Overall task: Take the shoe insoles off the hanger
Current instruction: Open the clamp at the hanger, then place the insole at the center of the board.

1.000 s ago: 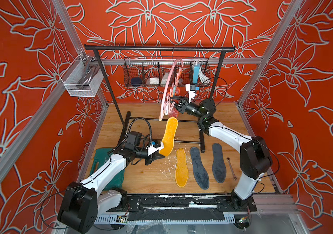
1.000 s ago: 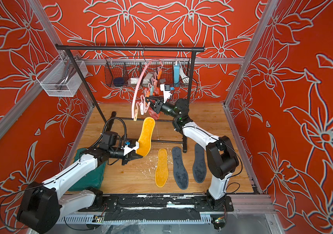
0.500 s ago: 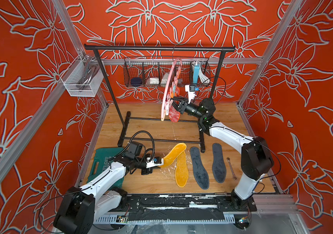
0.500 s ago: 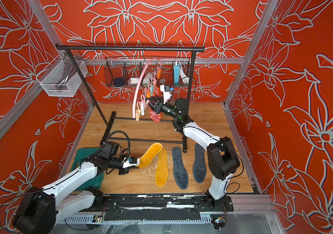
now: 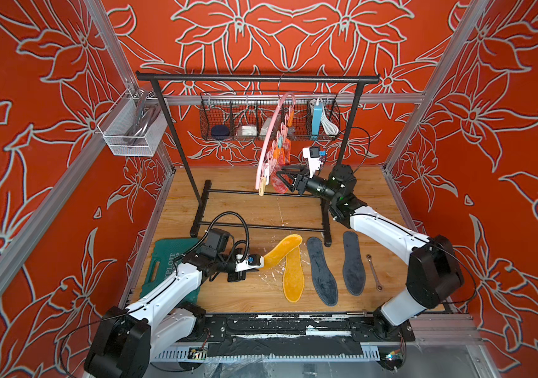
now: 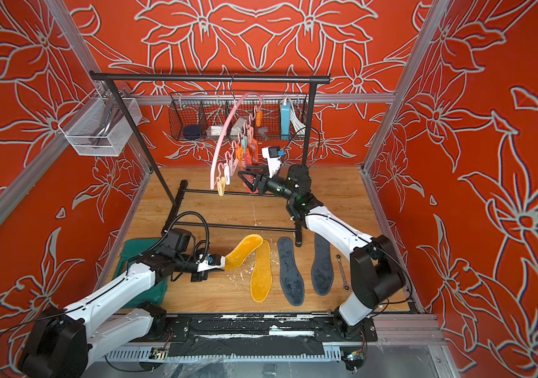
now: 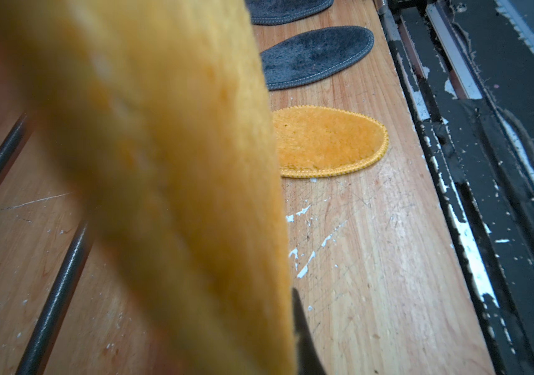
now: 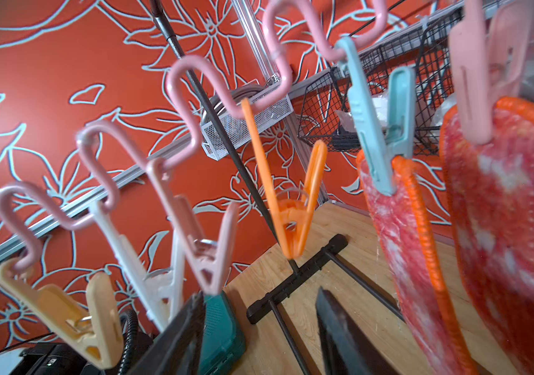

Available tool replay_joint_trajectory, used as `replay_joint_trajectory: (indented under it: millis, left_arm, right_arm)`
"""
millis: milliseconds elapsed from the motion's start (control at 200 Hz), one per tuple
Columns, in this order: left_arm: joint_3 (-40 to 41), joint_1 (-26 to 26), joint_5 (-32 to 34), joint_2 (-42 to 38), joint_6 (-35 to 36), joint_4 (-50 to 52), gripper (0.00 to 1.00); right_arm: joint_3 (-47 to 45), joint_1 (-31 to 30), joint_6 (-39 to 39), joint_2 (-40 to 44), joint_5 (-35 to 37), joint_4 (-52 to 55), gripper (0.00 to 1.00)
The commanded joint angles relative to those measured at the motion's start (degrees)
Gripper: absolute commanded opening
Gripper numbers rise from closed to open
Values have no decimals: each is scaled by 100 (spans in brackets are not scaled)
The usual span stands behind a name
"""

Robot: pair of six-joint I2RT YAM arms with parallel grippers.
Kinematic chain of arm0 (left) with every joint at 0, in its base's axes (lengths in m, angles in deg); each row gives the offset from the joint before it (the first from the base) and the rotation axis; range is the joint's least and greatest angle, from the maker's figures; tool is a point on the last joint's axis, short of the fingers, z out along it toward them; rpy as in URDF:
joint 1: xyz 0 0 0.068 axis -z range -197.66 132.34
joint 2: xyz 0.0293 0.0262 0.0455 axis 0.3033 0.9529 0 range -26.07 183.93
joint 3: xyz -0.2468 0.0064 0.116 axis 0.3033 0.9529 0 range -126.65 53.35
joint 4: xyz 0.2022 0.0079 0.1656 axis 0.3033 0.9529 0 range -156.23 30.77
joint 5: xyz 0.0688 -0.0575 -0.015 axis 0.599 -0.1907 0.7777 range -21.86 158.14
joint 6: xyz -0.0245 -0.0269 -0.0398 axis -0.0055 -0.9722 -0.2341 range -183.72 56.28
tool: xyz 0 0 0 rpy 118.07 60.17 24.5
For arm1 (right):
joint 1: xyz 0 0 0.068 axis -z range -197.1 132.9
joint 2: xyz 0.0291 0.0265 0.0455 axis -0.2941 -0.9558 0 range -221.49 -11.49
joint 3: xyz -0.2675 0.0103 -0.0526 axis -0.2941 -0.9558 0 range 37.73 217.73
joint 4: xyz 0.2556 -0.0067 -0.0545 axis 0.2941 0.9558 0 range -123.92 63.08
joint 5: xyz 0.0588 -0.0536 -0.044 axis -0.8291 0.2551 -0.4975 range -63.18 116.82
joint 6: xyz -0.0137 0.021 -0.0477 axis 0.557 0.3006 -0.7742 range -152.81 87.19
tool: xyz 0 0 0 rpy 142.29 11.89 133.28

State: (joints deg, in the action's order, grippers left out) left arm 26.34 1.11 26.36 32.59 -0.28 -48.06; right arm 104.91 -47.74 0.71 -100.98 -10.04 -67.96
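I have the left gripper (image 5: 260, 261) clamped on a yellow insole (image 5: 285, 248) to lay it beside its mate (image 5: 293, 281) near the surface's (image 5: 234, 203) front edge, right gripper (image 5: 284, 179) jaws apart beside red-pink insoles (image 8: 502, 201) clipped on the hanger (image 5: 265, 153).

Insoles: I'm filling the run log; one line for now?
left tool: shut on yellow insole | right tool: open by hanger | red insoles: clipped

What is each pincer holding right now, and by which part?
Left pincer: mustard yellow insole, gripped at one end. Right pincer: open, nothing held, beside the clipped red insoles.
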Motion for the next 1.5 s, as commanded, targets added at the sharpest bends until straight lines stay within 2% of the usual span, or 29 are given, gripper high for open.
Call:
replay_joint_trajectory:
  millis: [0, 135, 380, 425, 560, 656, 756, 861, 971, 1186, 1371, 1491]
  left_arm:
    - [55, 30, -20, -88, 188, 125, 0]
    - [37, 31, -89, -136, 203, 239, 0]
    - [129, 44, -87, -145, 440, 274, 0]
    - [171, 52, -77, -149, 501, 266, 0]
    - [365, 117, 46, -144, 972, 374, 0]
    - [417, 151, 192, -344, 1076, 424, 0]
    - [415, 187, 178, -301, 1040, 433, 0]
    - [390, 215, 239, -396, 971, 442, 0]
    - [358, 224, 223, -340, 936, 441, 0]
    - [319, 224, 191, -366, 722, 471, 0]
    - [247, 224, 214, -354, 594, 520, 0]
    - [224, 224, 212, -287, 593, 485, 0]
  right_arm:
    - [-294, 58, -465, 474, 192, 403, 59]
    - [-748, 58, -1108, 1145, 335, 1050, 62]
    - [-920, 52, -3065, 2474, 68, 3473, 65]
    - [-967, 40, -3390, 2697, -104, 3815, 66]
    - [-1195, -45, -4678, 3245, -1351, 5143, 72]
    - [-1434, -252, -5306, 3522, -1319, 5694, 77]
    - [-1646, -479, -5603, 3674, -919, 5949, 80]
    - [-1743, -676, -5913, 3588, -935, 6115, 81]
    - [-1679, -1132, -6369, 3349, -864, 6477, 81]
    - [-1532, -1600, -6735, 2911, -788, 6863, 81]
    - [-1665, -1687, -6768, 3170, -659, 6859, 81]
    - [-1766, -1692, -6692, 3650, -235, 6894, 83]
